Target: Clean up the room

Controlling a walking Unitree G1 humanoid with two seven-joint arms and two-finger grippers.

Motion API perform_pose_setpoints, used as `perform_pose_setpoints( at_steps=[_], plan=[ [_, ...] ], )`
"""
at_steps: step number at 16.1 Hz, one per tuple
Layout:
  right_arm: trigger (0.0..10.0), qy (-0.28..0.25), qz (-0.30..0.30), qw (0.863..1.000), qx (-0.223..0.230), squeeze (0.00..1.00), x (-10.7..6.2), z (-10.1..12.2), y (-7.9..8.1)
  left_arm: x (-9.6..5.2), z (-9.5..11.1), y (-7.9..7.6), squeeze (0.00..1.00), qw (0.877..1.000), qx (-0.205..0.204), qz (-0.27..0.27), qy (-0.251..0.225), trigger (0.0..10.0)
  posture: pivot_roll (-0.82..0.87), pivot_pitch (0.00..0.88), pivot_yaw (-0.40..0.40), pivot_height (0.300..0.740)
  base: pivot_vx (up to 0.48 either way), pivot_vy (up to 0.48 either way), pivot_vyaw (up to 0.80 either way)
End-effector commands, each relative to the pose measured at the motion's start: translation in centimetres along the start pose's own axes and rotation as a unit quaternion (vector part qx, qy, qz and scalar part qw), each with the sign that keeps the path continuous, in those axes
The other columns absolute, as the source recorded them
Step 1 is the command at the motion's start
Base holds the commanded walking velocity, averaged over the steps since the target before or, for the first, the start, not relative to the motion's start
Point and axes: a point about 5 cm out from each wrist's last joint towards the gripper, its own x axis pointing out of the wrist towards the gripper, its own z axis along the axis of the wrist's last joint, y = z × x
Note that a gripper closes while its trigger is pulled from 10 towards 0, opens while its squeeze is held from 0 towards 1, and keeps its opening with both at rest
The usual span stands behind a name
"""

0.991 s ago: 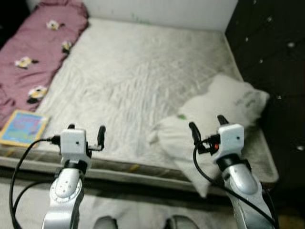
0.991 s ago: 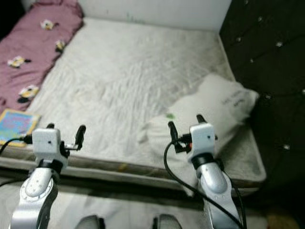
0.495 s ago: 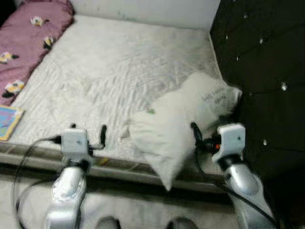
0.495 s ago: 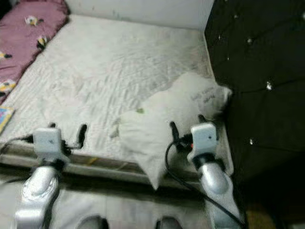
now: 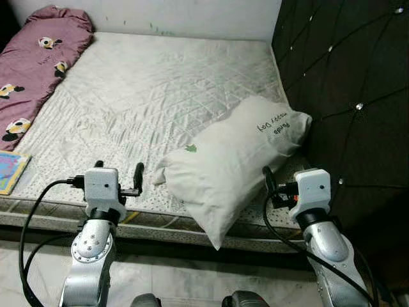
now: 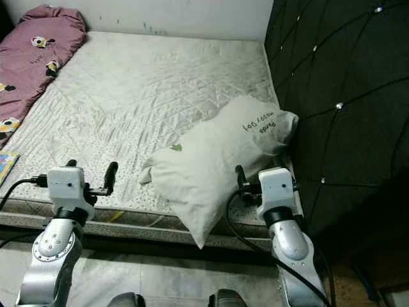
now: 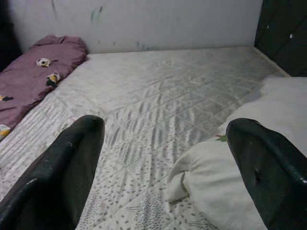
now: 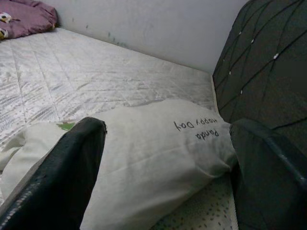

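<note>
White pillow (image 5: 233,166) lies on the mattress (image 5: 160,96), at the corner nearest the dark tufted headboard (image 5: 345,83); one corner hangs over the mattress's front edge. Printed lettering and a small green mark show on its cover. Right gripper (image 8: 163,177) held just before the pillow's headboard end, fingers spread wide, nothing between them, not touching the cloth. Left gripper (image 7: 163,177) raised over the mattress's front edge, beside the pillow's other end, fingers likewise parted and empty. Away from the pillow, along the mattress's far side, a pink blanket (image 5: 35,64) with cartoon prints. A colourful book (image 5: 9,171) sits at the front corner below the blanket. White wall (image 5: 147,14) behind the mattress.
</note>
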Motion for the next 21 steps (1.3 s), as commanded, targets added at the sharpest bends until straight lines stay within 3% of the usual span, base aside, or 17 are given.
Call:
perform_pose_setpoints(
  at_steps=[1, 5, 12, 13, 21],
  plan=[
    [10.0, 0.002, -0.005, 1.0, 0.001, 0.0, 0.2, -0.4, -0.3, -0.1, -0.5, -0.2, 0.0, 1.0, -0.006, 0.0, 0.008, 10.0, -0.06, 0.006, 0.013, 0.74, 0.0, 0.0, 0.0],
    [10.0, 0.008, -0.011, 1.0, 0.024, 0.0, 0.8, -1.1, 0.1, 0.2, -1.2, -1.5, 0.0, 1.0, -0.02, -0.017, 0.015, 10.0, -0.07, 0.0, 0.025, 0.74, 0.257, 0.0, 0.0],
    [10.0, 0.002, -0.019, 1.0, 0.016, 0.0, 0.7, -0.7, -0.6, 0.8, -0.8, -1.7, 0.0, 0.999, -0.023, -0.025, 0.001, 10.0, -0.08, 0.004, 0.009, 0.74, 0.321, 0.0, 0.0],
    [10.0, 0.006, 0.008, 0.998, 0.068, 0.0, 0.4, -0.7, -0.3, 0.6, -0.9, -1.8, 0.0, 0.999, -0.024, -0.024, 0.001, 10.0, -0.07, 0.008, 0.01, 0.74, 0.345, 0.0, 0.0],
    [10.0, 0.017, -0.012, 0.998, 0.054, 0.0, 0.1, -1.1, -0.4, 0.3, -0.7, -2.0, 0.0, 0.999, -0.027, -0.027, 0.002, 10.0, -0.06, 0.026, 0.012, 0.74, 0.264, 0.0, 0.0]
  ],
)
